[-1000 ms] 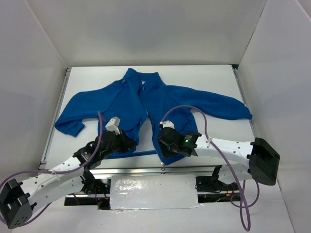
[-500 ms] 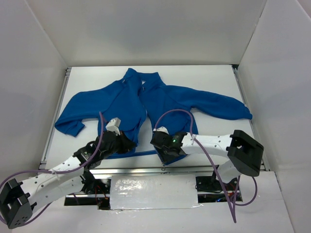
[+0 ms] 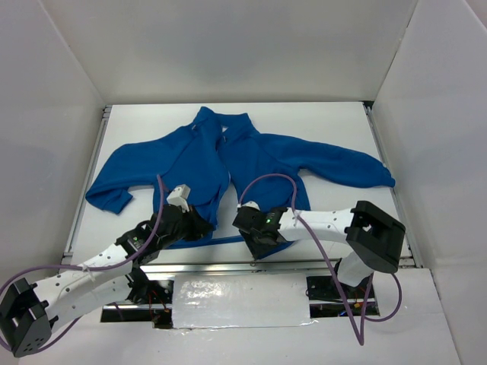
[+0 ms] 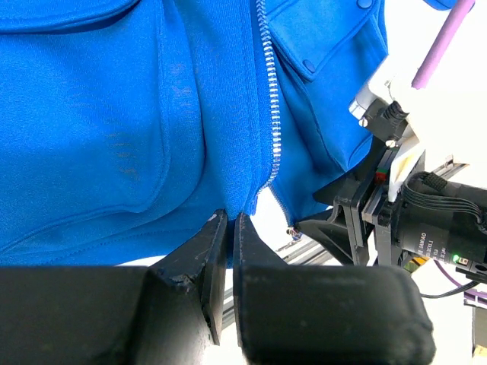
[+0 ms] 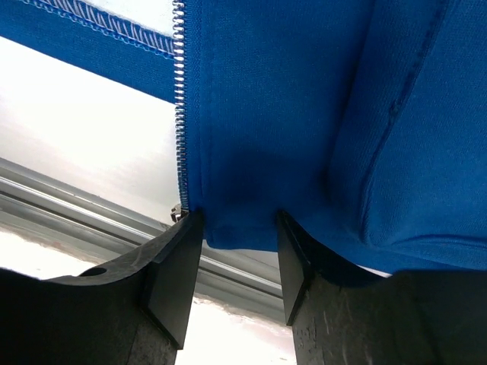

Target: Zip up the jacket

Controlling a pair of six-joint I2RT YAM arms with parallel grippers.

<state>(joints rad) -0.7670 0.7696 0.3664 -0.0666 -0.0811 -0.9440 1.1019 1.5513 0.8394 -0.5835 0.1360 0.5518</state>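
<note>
A: Where is the jacket [image 3: 251,163] lying?
B: It's lying front-up across the counter [image 3: 319,122], hem [image 4: 91,236] at the near edge. The left gripper [image 4: 230,220] seems to be pinching that hem, fingers shut
A: And the zipper [image 4: 270,106]?
B: It's gaping at the bottom, with nothing joined yet. The right gripper [image 5: 236,228] is straddling the other panel's hem, fingers apart

A royal-blue fleece jacket [image 3: 199,161] is laid flat, front up, with the stand-up collar [image 3: 222,122] at the far side and the hem at the near side. The long sleeves are spread left and right. The pale zipper [image 4: 268,114] is seen parted at the hem.
</note>
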